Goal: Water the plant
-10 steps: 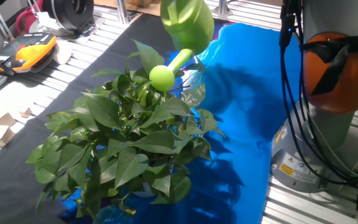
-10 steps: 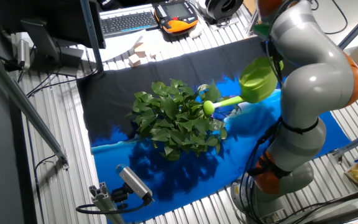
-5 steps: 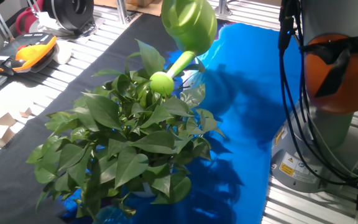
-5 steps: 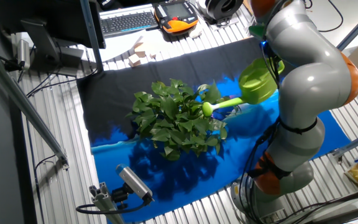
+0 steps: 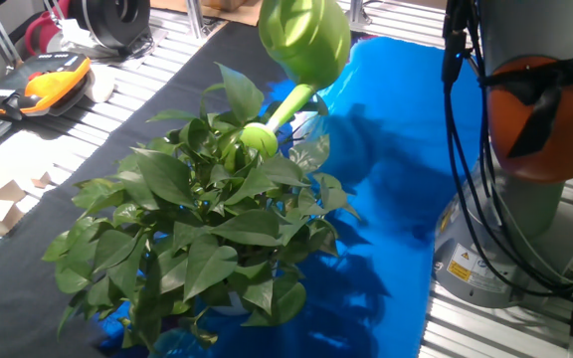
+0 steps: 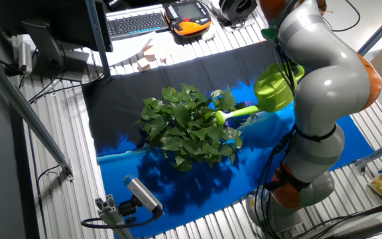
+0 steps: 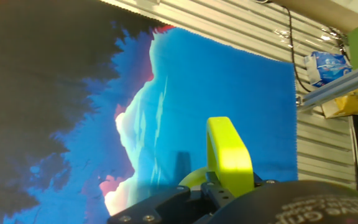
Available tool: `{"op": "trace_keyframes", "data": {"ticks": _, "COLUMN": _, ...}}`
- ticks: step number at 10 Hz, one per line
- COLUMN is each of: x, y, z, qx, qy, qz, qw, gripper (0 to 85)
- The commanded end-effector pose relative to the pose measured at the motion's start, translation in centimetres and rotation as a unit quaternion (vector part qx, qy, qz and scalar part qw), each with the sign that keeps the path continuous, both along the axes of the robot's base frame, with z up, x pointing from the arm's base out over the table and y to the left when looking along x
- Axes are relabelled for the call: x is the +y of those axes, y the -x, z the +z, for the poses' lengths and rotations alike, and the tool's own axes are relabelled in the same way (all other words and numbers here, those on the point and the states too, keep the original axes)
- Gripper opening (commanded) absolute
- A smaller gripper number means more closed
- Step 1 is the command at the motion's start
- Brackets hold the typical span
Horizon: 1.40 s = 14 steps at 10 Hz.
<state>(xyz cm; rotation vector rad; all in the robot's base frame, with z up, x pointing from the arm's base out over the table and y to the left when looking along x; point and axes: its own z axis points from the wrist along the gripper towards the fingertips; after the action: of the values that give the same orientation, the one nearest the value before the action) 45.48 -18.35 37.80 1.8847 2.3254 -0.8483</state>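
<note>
The gripper (image 7: 219,190) grasps the lime-green plastic watering can (image 5: 306,38), tilting its round-headed spout (image 5: 259,138) over the bushy, glossy-leaved plant (image 5: 202,224) to pour.

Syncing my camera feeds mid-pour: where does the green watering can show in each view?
One fixed view: watering can top centre, spout head down in the plant.
Other fixed view: can right of centre, beside the arm.
Hand view: only its handle, bottom centre.
Shared landmark: the blue-and-black cloth.

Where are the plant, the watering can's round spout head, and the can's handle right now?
plant (image 5: 192,224): one fixed view, on the middle of the leaf mass.
spout head (image 5: 259,138): one fixed view, on the round end above the leaves.
handle (image 7: 229,154): hand view, on the yellow-green strap.
</note>
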Motion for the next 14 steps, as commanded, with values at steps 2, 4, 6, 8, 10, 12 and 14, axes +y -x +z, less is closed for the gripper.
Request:
{"op": "trace_keyframes", "data": {"ticks": 2, "x": 0.13, "y": 0.11, "z": 0.03, "qx": 0.006, "qy": 0.010, "qz": -0.005, "qw": 0.9999, "gripper": 0.0}}
{"op": "trace_keyframes", "data": {"ticks": 4, "x": 0.27, "y": 0.21, "z": 0.03, "qx": 0.007, "qy": 0.011, "qz": -0.005, "qw": 0.9999, "gripper": 0.0}}
{"op": "trace_keyframes", "data": {"ticks": 6, "x": 0.28, "y": 0.24, "z": 0.03, "qx": 0.010, "qy": 0.014, "qz": -0.004, "qw": 0.9999, "gripper": 0.0}}
{"op": "trace_keyframes", "data": {"ticks": 8, "x": 0.28, "y": 0.25, "z": 0.03, "qx": 0.010, "qy": 0.014, "qz": -0.004, "qw": 0.9999, "gripper": 0.0}}
{"op": "trace_keyframes", "data": {"ticks": 10, "x": 0.28, "y": 0.26, "z": 0.04, "qx": 0.012, "qy": 0.016, "qz": -0.005, "qw": 0.9998, "gripper": 0.0}}
{"op": "trace_keyframes", "data": {"ticks": 12, "x": 0.29, "y": 0.29, "z": 0.04, "qx": 0.012, "qy": 0.016, "qz": -0.005, "qw": 0.9998, "gripper": 0.0}}
{"op": "trace_keyframes", "data": {"ticks": 14, "x": 0.29, "y": 0.33, "z": 0.05, "qx": 0.014, "qy": 0.019, "qz": -0.006, "qw": 0.9997, "gripper": 0.0}}
